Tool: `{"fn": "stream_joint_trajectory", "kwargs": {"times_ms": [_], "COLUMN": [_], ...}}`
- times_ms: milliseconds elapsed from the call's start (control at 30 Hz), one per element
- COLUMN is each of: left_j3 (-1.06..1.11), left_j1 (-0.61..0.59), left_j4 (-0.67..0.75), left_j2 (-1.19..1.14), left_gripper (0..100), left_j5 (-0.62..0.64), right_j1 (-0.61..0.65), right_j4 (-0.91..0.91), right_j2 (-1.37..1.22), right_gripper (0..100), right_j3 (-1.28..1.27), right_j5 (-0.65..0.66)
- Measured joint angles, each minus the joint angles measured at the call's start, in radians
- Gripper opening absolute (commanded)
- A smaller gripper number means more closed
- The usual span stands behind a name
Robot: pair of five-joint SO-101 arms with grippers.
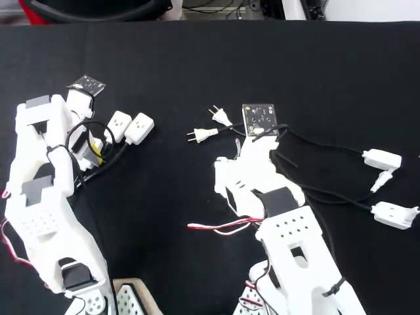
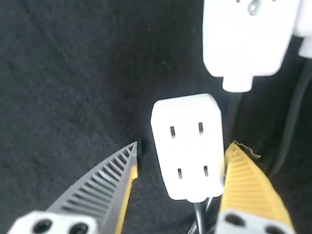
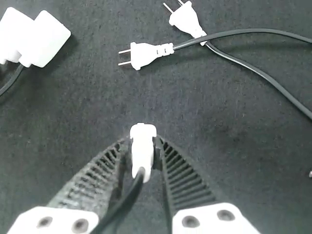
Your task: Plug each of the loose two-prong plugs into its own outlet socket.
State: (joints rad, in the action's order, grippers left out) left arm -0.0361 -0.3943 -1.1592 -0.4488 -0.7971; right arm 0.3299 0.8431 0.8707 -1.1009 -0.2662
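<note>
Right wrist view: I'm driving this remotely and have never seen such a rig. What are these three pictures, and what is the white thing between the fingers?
You are looking at two small white robot arms, the left arm and the right arm, side by side at a black table. The high picture comes from a fixed camera looking down on both. The other two come from a camera on each arm's wrist, looking along its fingers.

In the right wrist picture, the right gripper is shut on a white plug with a black cable. A loose plug and a second loose plug lie on the table beyond it.

In the left wrist picture, the left gripper is open around a white socket block. A second socket block lies just past it.
</note>
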Motion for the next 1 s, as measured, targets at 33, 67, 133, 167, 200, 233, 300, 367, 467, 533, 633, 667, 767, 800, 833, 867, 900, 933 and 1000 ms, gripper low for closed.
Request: {"fn": "stream_joint_trajectory", "kwargs": {"times_ms": [33,67,133,167,200,233,300,367,467,533,633,667,767,800,833,867,900,933,1000], "left_j3": [-0.002,-0.002,-0.005,-0.011,-0.021,-0.037,-0.074,-0.117,-0.175,-0.209,-0.258,-0.276,-0.342,-0.373,-0.404,-0.434,-0.451,-0.459,-0.443], "left_j1": [0.0,-0.002,-0.002,-0.002,-0.002,-0.002,-0.005,-0.005,-0.005,-0.005,-0.005,-0.005,-0.005,-0.005,-0.005,-0.005,-0.005,-0.006,-0.012], "left_j4": [-0.002,-0.002,-0.005,-0.017,-0.04,-0.063,-0.12,-0.178,-0.261,-0.311,-0.371,-0.396,-0.476,-0.509,-0.54,-0.562,-0.571,-0.578,-0.585], "left_j2": [-0.002,-0.003,-0.003,-0.003,-0.003,-0.003,-0.003,-0.003,-0.003,-0.003,-0.003,-0.003,-0.003,-0.003,-0.005,-0.005,-0.003,0.0,0.026], "left_gripper": [22,19,14,11,9,7,5,3,3,3,3,3,3,3,3,3,3,3,3], "left_j5": [0.0,0.0,0.0,0.0,0.0,0.0,0.0,0.0,0.0,0.0,0.0,0.0,0.0,0.0,0.0,0.0,0.005,0.011,0.012], "right_j1": [0.0,0.0,0.0,0.0,0.0,0.0,0.0,0.0,0.0,0.0,0.0,0.0,0.0,0.0,0.0,0.0,0.0,-0.002,-0.015], "right_j4": [-0.002,-0.009,-0.018,-0.021,-0.021,-0.021,-0.021,-0.021,-0.021,-0.021,-0.021,-0.021,-0.021,-0.021,-0.021,-0.021,-0.021,-0.021,-0.021], "right_j2": [0.0,0.0,0.0,0.0,0.0,0.0,0.0,0.0,0.0,0.0,0.0,0.0,0.0,0.0,0.0,0.0,0.0,0.0,0.0], "right_gripper": [1.3,1.3,1.3,1.3,1.3,1.3,1.3,1.3,1.3,1.3,1.3,1.3,1.3,1.3,1.3,1.3,1.3,1.3,1.3], "right_j3": [0.0,0.0,0.0,0.0,0.0,0.0,0.0,0.0,0.0,0.0,0.0,0.0,0.0,0.0,0.0,0.0,0.0,0.0,0.0], "right_j5": [0.0,0.0,0.0,0.0,0.0,0.0,0.0,0.0,0.0,0.0,0.0,0.0,0.0,0.0,0.0,0.0,0.0,0.006,0.025]}}
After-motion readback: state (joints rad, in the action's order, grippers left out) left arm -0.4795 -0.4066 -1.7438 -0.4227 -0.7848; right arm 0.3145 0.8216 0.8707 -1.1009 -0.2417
